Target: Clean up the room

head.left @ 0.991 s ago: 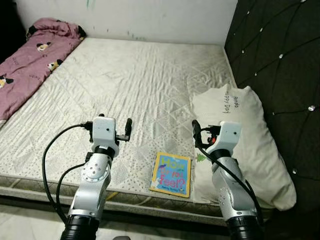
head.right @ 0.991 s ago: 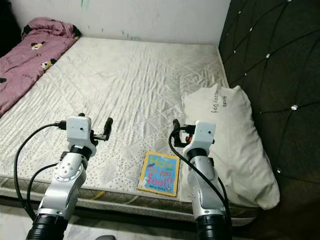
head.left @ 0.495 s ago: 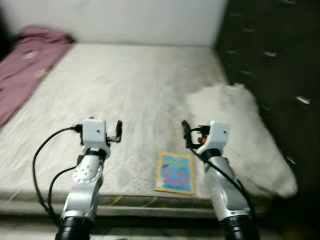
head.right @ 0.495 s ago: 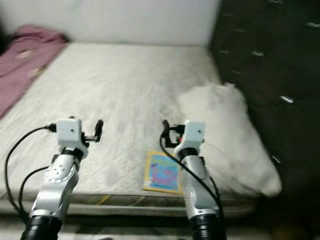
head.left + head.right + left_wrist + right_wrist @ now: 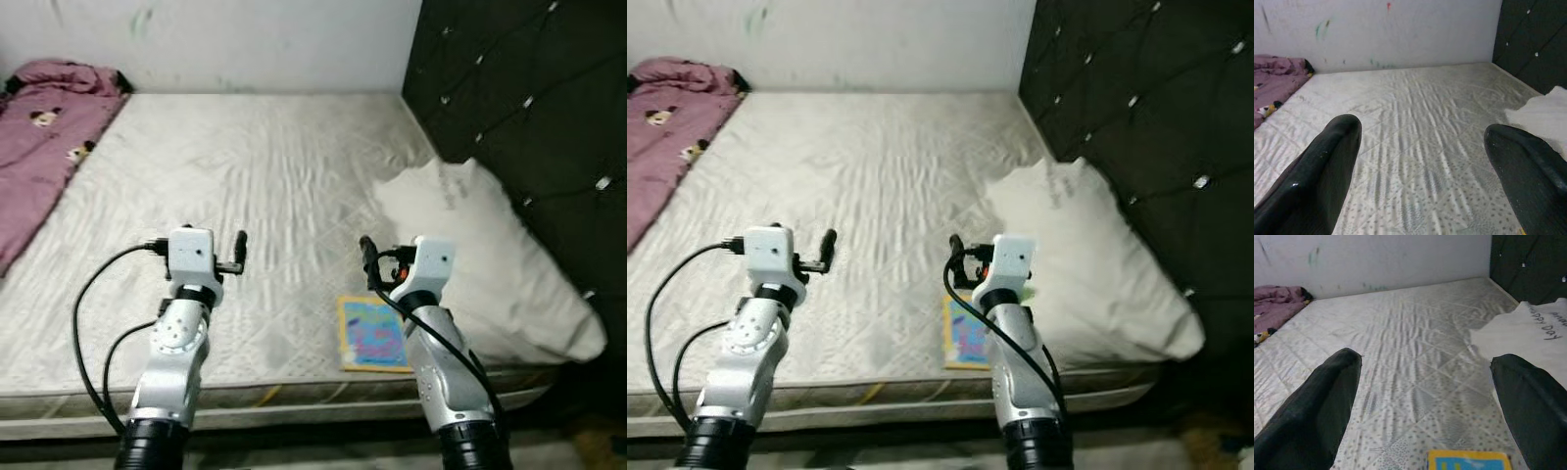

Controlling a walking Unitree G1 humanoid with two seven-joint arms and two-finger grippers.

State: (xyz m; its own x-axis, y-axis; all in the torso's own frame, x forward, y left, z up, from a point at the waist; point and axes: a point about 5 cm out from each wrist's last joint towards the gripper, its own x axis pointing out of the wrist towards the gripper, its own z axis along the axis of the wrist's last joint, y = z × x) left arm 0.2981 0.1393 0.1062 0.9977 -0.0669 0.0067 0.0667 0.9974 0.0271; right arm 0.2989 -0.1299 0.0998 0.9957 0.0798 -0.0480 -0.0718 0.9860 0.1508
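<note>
Facing the mattress [image 5: 274, 176] edge-on, you have both arms raised level over its near edge, which I read as a ready pose for a pick rather than any contact. Left gripper [image 5: 1420, 161] at 9 o'clock: fingers spread wide, nothing between them, only bare quilting ahead. Right gripper [image 5: 1425, 401] at 3 o'clock: also released and empty, hanging above the book [image 5: 372, 333], whose yellow top edge sits low between its fingers in the right wrist view. The book lies flat at the 5 o'clock corner of the mattress, close to the near edge, just beside the pillow [image 5: 490, 264], cover up; that makes the right arm the natural one for it, and I'd judge it the first item to clear. The pillow is slumped along the headboard [image 5: 529, 88] at 3 o'clock, roughly where a pillow belongs. The pink blanket [image 5: 44, 147] is laid at 10 o'clock against the wall, well apart from both grippers; it looks folded, not dumped. Count: one book, one pillow, one blanket, two grippers, both empty.
</note>
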